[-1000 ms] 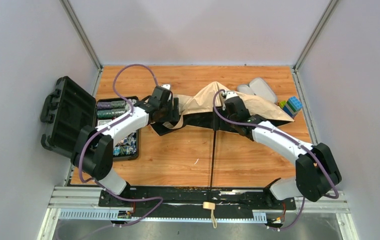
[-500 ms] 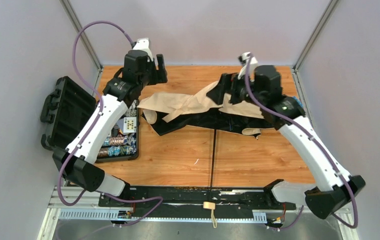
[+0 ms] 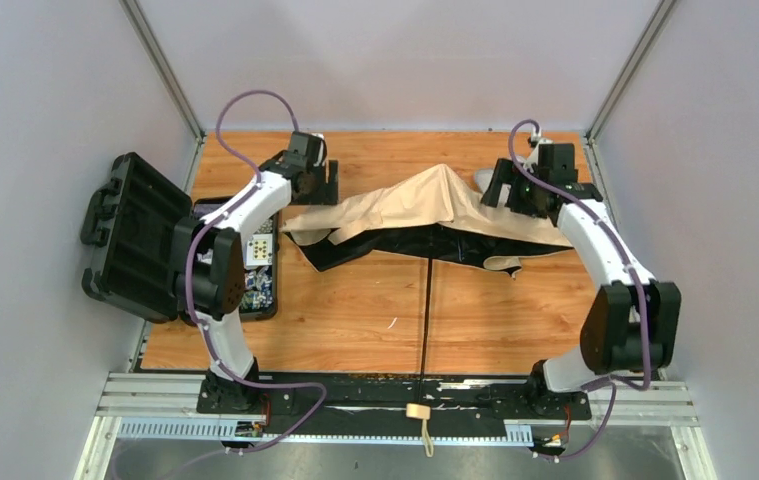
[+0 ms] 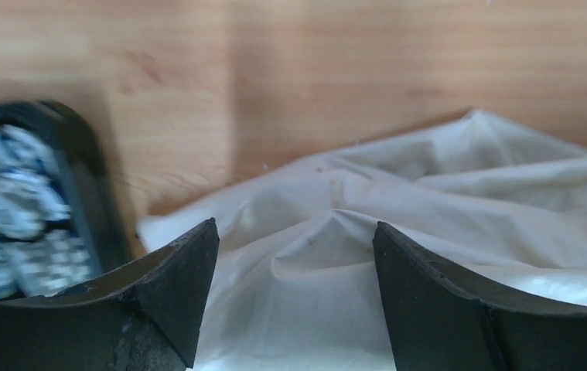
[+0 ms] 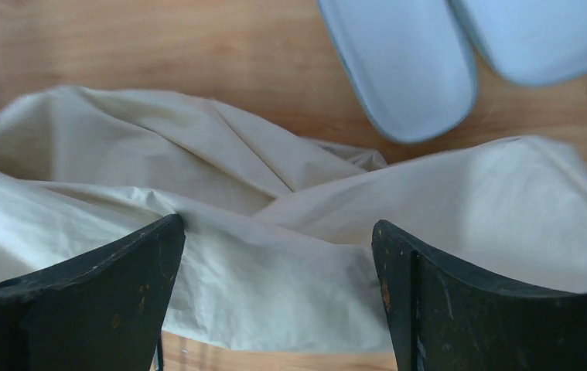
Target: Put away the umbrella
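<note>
Overhead and wrist views of one orange-brown wooden tabletop (image 3: 355, 330) carrying one umbrella, one case and two shells. The single compact umbrella of beige-tan fabric with a black underside (image 3: 425, 205) lies slack and spread out across the far middle of the tabletop, raised to a peak near its centre, and spans the space between your two arms. Your left hand (image 3: 320, 185) sits at the fabric's left end; its wrist view shows both black fingers (image 4: 174, 301) set wide apart, gripping nothing, with creased pale cloth in the gap between them. Your right hand (image 3: 507, 188) sits at the fabric's right end, and its two fingers (image 5: 460, 309) are likewise spread wide and hold nothing, with cloth below. Whether either hand touches the fabric cannot be told. Two smooth lilac-grey oval shells (image 5: 402, 69) lie side by side just beyond the cloth. One open black plastic carrying case (image 3: 135, 235) stands at the left edge, with small mixed items in its tray.
</note>
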`<action>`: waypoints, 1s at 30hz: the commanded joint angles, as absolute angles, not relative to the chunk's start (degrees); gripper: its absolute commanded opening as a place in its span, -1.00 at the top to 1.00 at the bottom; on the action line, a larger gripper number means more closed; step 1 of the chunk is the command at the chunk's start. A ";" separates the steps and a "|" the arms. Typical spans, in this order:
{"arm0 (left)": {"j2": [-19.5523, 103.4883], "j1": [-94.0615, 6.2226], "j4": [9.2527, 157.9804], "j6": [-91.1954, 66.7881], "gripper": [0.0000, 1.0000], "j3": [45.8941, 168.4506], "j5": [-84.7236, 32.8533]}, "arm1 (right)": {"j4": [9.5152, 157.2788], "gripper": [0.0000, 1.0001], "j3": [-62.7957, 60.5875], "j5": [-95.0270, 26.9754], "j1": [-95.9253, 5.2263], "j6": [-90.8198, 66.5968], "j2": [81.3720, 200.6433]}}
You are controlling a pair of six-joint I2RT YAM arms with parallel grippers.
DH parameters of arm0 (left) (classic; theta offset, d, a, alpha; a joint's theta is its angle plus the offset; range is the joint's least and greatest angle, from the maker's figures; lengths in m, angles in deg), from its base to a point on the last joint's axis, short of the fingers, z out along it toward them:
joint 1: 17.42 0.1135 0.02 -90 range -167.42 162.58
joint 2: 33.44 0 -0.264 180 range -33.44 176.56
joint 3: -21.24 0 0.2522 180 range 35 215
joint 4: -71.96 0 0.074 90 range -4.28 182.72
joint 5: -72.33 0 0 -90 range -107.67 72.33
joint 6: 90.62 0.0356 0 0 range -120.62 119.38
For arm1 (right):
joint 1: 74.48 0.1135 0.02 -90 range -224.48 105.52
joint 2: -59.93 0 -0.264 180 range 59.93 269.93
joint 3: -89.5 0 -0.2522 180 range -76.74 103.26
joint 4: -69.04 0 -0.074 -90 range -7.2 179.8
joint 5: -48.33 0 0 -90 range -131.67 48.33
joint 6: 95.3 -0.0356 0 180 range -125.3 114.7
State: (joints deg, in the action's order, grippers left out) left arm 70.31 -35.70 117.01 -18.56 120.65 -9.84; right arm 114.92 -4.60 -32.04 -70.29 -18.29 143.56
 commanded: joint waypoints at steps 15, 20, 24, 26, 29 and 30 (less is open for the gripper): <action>74.50 -47.69 88.41 -37.63 -0.46 99.26 -24.54 | 83.37 -0.66 -26.45 -13.23 -57.92 -33.61 158.30; 67.00 -47.20 92.29 -38.13 -0.45 101.98 -22.29 | 86.65 -0.68 -25.04 -14.21 -57.35 -33.82 153.02; 59.54 -44.14 101.86 -36.57 -0.54 108.89 -20.27 | 103.18 -0.90 -17.96 -19.78 -59.27 -30.32 144.30; 57.92 -43.02 108.28 -33.42 -0.58 113.34 -16.97 | 108.32 -1.00 -15.19 -21.75 -61.22 -28.60 140.88; 56.49 -42.57 114.00 -28.10 -0.63 116.47 -10.29 | 113.05 -0.99 -12.07 -24.16 -64.58 -25.92 137.36; 56.28 -42.25 114.82 -27.04 -0.64 116.38 -9.47 | 113.86 -0.97 -11.75 -26.06 -65.43 -25.27 136.53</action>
